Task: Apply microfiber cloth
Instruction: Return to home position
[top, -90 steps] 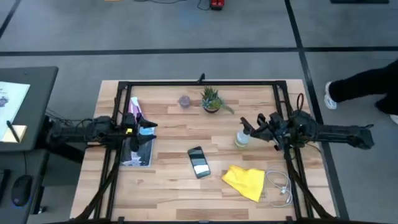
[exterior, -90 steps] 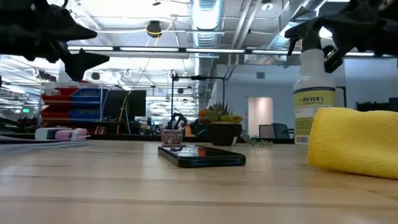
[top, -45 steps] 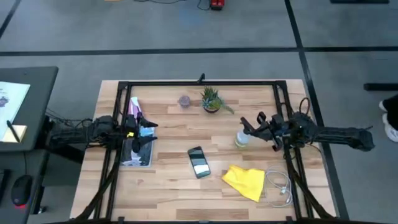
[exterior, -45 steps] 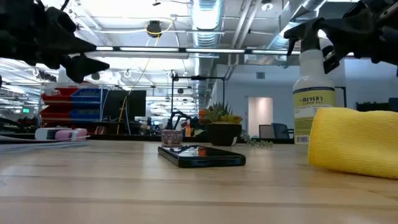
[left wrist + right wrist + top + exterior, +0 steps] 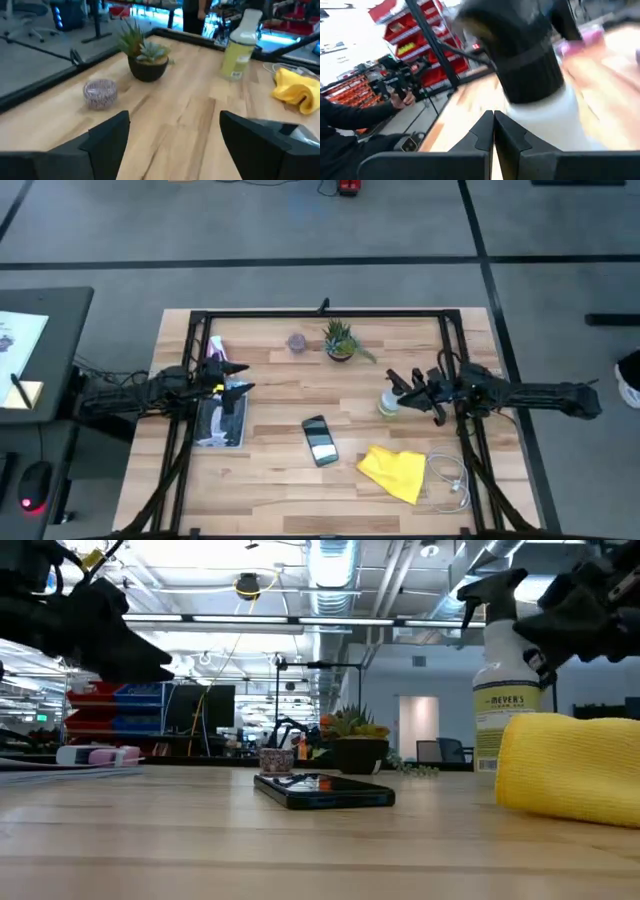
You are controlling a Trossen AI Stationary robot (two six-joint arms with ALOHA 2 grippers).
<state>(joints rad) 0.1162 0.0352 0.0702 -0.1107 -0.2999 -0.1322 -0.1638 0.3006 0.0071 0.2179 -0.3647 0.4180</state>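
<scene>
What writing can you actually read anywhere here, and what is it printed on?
"MEYER'S": on the label of the spray bottle, seen in the low view.
The smaller lines under that word: too small to read.
Print on the paper on the side desk: too small to read.

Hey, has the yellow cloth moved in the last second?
No. The microfiber cloth lies in the same spot, still between the smartphone and the white cable.
</scene>
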